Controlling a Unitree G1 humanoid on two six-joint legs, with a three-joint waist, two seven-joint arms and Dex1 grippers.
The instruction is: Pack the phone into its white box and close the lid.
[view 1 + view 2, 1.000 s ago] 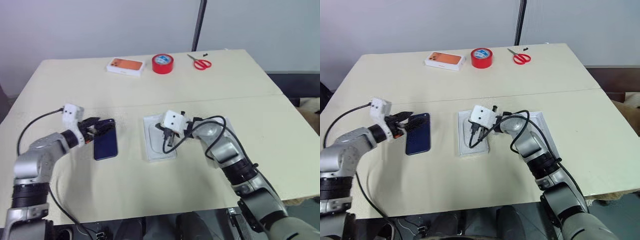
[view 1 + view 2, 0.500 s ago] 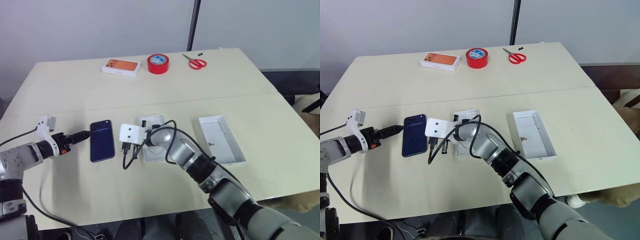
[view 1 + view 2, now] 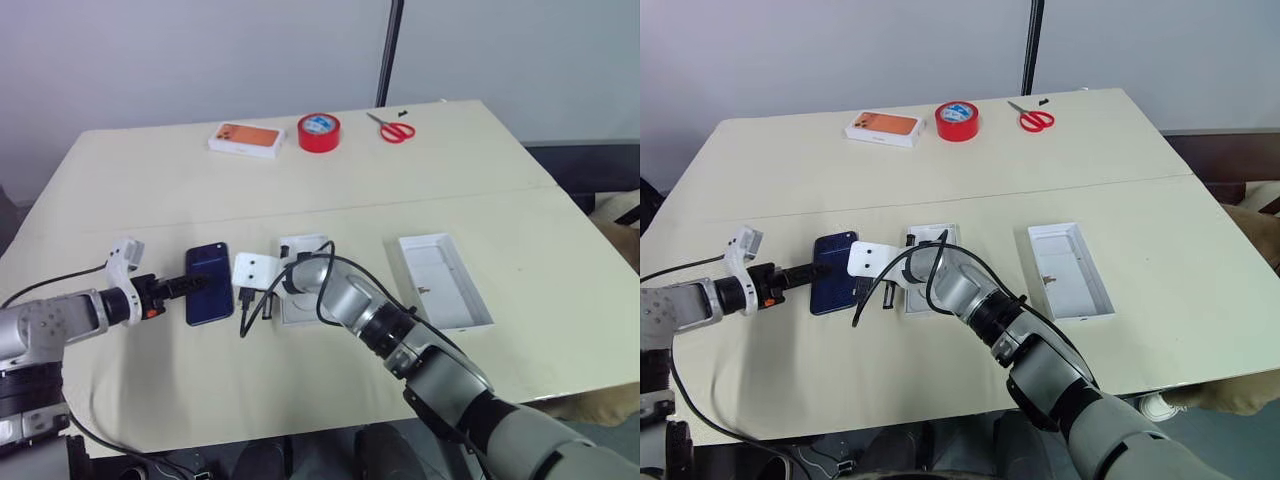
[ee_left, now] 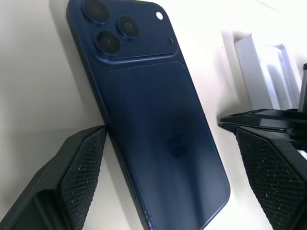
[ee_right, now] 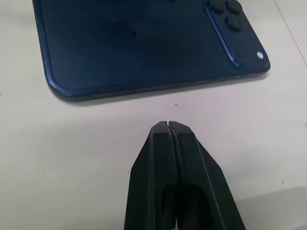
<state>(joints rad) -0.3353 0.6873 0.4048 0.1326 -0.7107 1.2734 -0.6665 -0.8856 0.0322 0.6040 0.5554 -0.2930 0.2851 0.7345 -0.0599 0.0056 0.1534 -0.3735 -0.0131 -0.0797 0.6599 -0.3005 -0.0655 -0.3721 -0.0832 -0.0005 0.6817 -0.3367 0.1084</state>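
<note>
Reaching my left gripper (image 4: 168, 158) low, jaws apart astride the phone (image 4: 158, 129); right gripper (image 5: 170, 127) pinched together beside it, holding nothing.

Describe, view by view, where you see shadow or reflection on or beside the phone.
Left wrist view: the phone has a glossy back with soft sheen and casts a shadow on the table. Right wrist view: a thin dark shadow lines the phone's near edge.

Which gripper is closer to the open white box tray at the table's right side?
Right. The right gripper, shut, sits beside the dark blue smartphone, with the flat white insert between it and the white box tray. The left gripper straddles the smartphone, farther away.
</note>
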